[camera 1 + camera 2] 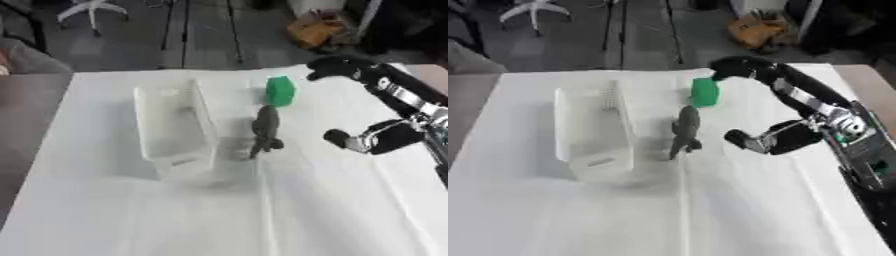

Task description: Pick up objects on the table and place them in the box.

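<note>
Table [105,210]: white cloth, bearing all items.

Box [173,131]: white plastic, open-topped, left of centre; appears empty, set to receive objects.

Right hand [732,66]: black, reaching in from the right high above the table, nearer the camera than the green block; its fingers are apart. Probably lining up a grasp.

Grey figure [265,131]: dinosaur-like toy, just right of the box.

Green block [280,91]: beyond the figure, nearest the hand.

Left hand: absent.

Right arm reaching in from the right, bent at the elbow, right hand [732,66] open, holding nothing
</note>
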`<state>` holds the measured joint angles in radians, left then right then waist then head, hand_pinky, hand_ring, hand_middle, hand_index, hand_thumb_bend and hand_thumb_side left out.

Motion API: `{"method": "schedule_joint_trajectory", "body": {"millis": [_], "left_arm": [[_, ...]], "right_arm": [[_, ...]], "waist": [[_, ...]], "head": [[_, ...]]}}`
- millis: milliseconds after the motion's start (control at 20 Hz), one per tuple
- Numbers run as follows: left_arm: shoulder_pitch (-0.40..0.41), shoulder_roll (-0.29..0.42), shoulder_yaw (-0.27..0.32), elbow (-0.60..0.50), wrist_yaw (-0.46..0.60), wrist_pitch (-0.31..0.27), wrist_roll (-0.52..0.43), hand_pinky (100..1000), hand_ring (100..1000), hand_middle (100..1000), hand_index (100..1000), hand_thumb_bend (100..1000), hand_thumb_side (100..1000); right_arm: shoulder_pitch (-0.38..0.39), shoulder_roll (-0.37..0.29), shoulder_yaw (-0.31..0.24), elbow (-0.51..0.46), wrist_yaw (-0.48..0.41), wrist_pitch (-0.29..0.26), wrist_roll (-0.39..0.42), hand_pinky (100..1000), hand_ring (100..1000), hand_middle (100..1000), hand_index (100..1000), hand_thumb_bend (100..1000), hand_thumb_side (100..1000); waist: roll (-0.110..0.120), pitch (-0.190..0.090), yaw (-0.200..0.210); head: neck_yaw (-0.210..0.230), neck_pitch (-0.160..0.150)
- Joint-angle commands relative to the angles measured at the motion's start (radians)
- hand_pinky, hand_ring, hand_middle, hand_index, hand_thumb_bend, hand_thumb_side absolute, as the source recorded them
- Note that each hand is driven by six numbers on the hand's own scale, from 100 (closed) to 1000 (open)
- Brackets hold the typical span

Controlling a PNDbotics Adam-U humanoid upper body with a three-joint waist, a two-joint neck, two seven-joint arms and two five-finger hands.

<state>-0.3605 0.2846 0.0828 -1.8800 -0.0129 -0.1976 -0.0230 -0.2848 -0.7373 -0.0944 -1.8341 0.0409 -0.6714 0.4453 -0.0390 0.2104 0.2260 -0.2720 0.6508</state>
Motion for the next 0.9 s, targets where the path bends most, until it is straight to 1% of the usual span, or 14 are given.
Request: {"method": "schedule_joint_trajectory", "body": {"millis": [50, 150, 200, 250, 300, 350, 400, 450, 500, 600, 750, 800, 900], "left_arm": [[-0.009, 0.029, -0.002, -0.010, 0.003, -0.002, -0.009, 538, 932, 991, 932, 474, 1000], [-0.011, 0.026, -0.003, -0.010, 0.005, -0.003, -0.010, 538, 932, 991, 932, 474, 1000], [-0.011, 0.025, -0.006, -0.009, 0.005, -0.002, -0.013, 535, 933, 992, 932, 473, 1000], [-0.011, 0.025, -0.010, -0.009, 0.006, -0.002, -0.017, 535, 933, 992, 932, 473, 1000], [-0.012, 0.025, -0.011, -0.009, 0.007, -0.003, -0.019, 536, 933, 992, 932, 472, 1000], [-0.013, 0.025, -0.012, -0.009, 0.008, -0.003, -0.021, 536, 933, 992, 932, 472, 1000], [-0.014, 0.026, -0.012, -0.010, 0.008, -0.004, -0.022, 536, 933, 992, 932, 472, 1000], [-0.015, 0.027, -0.013, -0.010, 0.008, -0.004, -0.023, 536, 933, 990, 932, 473, 1000], [-0.016, 0.027, -0.013, -0.011, 0.009, -0.004, -0.024, 535, 933, 990, 932, 473, 1000], [-0.016, 0.028, -0.014, -0.010, 0.009, -0.004, -0.025, 535, 933, 990, 932, 473, 1000], [-0.016, 0.028, -0.014, -0.010, 0.009, -0.004, -0.025, 535, 933, 990, 932, 473, 1000], [-0.017, 0.028, -0.015, -0.010, 0.009, -0.004, -0.026, 535, 934, 991, 932, 473, 1000], [-0.019, 0.028, -0.020, -0.010, 0.011, -0.004, -0.031, 534, 934, 991, 932, 473, 1000]], "right_arm": [[-0.035, -0.111, 0.003, -0.001, 0.050, -0.112, 0.095, 944, 940, 947, 987, 426, 262], [-0.039, -0.162, 0.003, 0.022, 0.085, -0.147, 0.078, 944, 940, 947, 987, 426, 262], [-0.045, -0.181, 0.009, 0.025, 0.101, -0.163, 0.070, 976, 999, 951, 1000, 437, 391], [-0.060, -0.202, 0.018, 0.029, 0.117, -0.179, 0.069, 976, 999, 951, 1000, 437, 391], [-0.080, -0.224, 0.029, 0.039, 0.133, -0.195, 0.064, 993, 1000, 953, 1000, 441, 475], [-0.100, -0.239, 0.040, 0.047, 0.149, -0.211, 0.062, 993, 1000, 953, 1000, 441, 475], [-0.115, -0.248, 0.049, 0.054, 0.164, -0.224, 0.061, 1000, 1000, 953, 1000, 443, 524], [-0.130, -0.256, 0.061, 0.057, 0.180, -0.230, 0.065, 1000, 1000, 953, 1000, 443, 553], [-0.143, -0.262, 0.072, 0.057, 0.194, -0.233, 0.070, 1000, 1000, 953, 1000, 442, 606], [-0.160, -0.266, 0.088, 0.051, 0.226, -0.235, 0.073, 1000, 1000, 953, 1000, 442, 606], [-0.164, -0.264, 0.100, 0.049, 0.271, -0.236, 0.048, 1000, 1000, 953, 1000, 442, 606], [-0.165, -0.266, 0.105, 0.047, 0.285, -0.236, 0.039, 1000, 1000, 952, 1000, 442, 633], [-0.184, -0.282, 0.139, 0.031, 0.315, -0.236, 0.050, 1000, 1000, 952, 1000, 442, 627]], "waist": [[-0.006, -0.018, 0.003], [-0.003, -0.016, 0.007], [-0.006, -0.015, 0.013], [-0.009, -0.014, 0.019], [-0.011, -0.012, 0.024], [-0.011, -0.011, 0.028], [-0.012, -0.010, 0.031], [-0.014, -0.009, 0.034], [-0.014, -0.008, 0.037], [-0.015, -0.007, 0.040], [-0.015, -0.007, 0.041], [-0.016, -0.007, 0.043], [-0.019, -0.005, 0.051]], "head": [[-0.003, 0.001], [-0.008, -0.001], [-0.013, 0.000], [-0.017, -0.001], [-0.019, -0.003], [-0.020, -0.004], [-0.021, -0.004], [-0.024, -0.004], [-0.025, -0.004], [-0.025, -0.004], [-0.025, -0.004], [-0.029, -0.004], [-0.040, -0.005]]}}
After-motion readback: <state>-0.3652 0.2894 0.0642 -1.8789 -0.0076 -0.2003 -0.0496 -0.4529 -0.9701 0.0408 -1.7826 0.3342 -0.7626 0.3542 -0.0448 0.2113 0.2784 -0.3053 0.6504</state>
